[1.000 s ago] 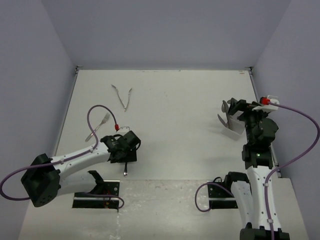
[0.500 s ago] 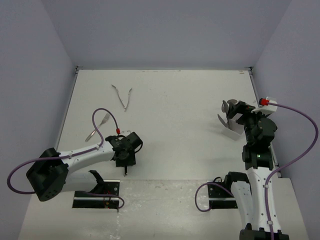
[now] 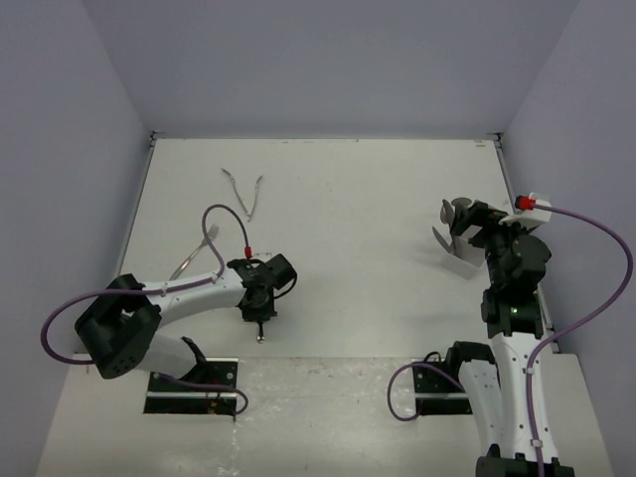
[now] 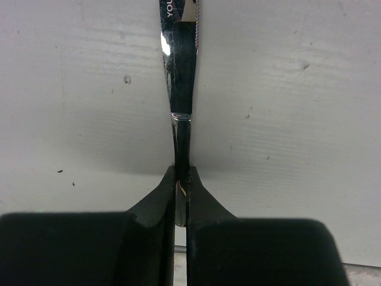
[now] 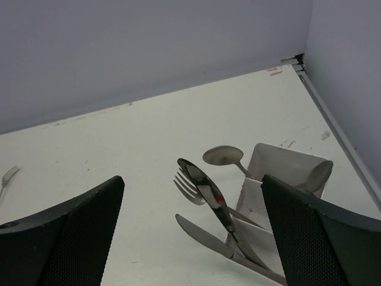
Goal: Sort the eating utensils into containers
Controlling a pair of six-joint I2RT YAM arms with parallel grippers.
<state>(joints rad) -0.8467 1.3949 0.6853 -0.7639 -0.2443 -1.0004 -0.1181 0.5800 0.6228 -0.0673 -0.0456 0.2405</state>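
**Near the front edge: left gripper (image 4: 181, 179) clamped on a slim, shiny silver table knife (image 4: 180, 77)**

On the left half of the pale, scuffed white table (image 3: 348, 248), the black fingers are pinched together on the knife's narrow handle, well back from the blade. The blade runs straight out ahead of the fingertips, so the long axis lies in line with the jaws' gap. From above, a short end pokes out toward the near edge. Whether the knife has left the surface I cannot tell.

Its destination, the small translucent white rectangular box (image 3: 462, 255), stands well apart, far across on the right side, with spoons, a fork and a knife leaning in it. So the knife must travel rightward, and I'd judge it needs tipping upright to drop in.

The right gripper (image 5: 190, 238) hangs just beside that box, its jaws spread wide and holding nothing; that arm is much the nearer one.

A few other silver utensils (image 3: 247, 209) lie loose toward the far left. Plain lavender-grey walls (image 3: 328, 60) close in the room.
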